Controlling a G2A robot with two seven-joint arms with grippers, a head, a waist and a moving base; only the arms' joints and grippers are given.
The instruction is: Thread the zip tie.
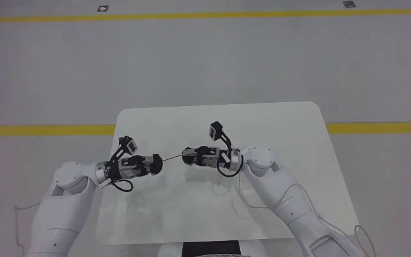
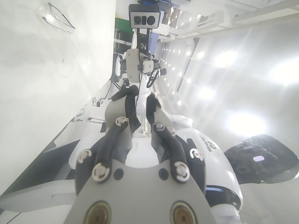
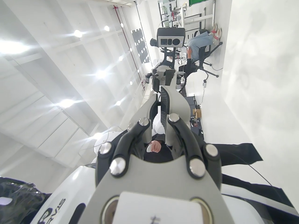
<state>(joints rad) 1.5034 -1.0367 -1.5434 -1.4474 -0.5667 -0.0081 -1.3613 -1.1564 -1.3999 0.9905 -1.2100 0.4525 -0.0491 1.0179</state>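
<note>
- White table (image 1: 289, 128) under both arms.
- Above it, a thin zip tie (image 1: 172, 157) spans between them.
- One end: right gripper (image 1: 187, 156) pinched onto it.
- Other end: left gripper (image 1: 158, 164), hold impossible to tell.
</note>
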